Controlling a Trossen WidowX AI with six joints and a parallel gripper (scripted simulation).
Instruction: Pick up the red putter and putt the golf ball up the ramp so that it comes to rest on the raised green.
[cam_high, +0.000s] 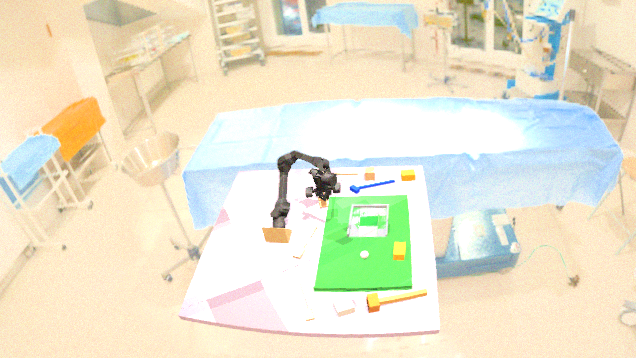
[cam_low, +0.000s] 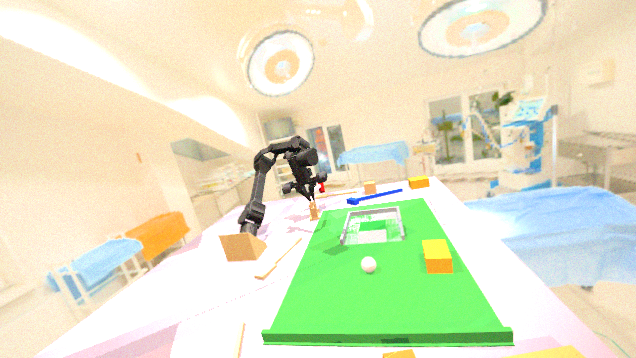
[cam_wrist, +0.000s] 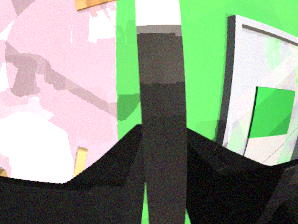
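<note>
I have the end effector (cam_low: 311, 196) clamped narrow on the red putter (cam_low: 322, 187), lifted above the far left corner of the green mat (cam_low: 390, 295); its dark shaft (cam_wrist: 161, 129) runs straight down the middle of my wrist view, between the 2 black fingers. The golf ball (cam_low: 368, 264) sits on the mat, well apart from the putter, near the framed raised green (cam_low: 372, 226) at the far end. 1 orange block (cam_low: 436, 255) stands just right of the ball. A blue putter (cam_low: 374, 196) lies on the desk (cam_low: 210, 290) beyond the mat.
</note>
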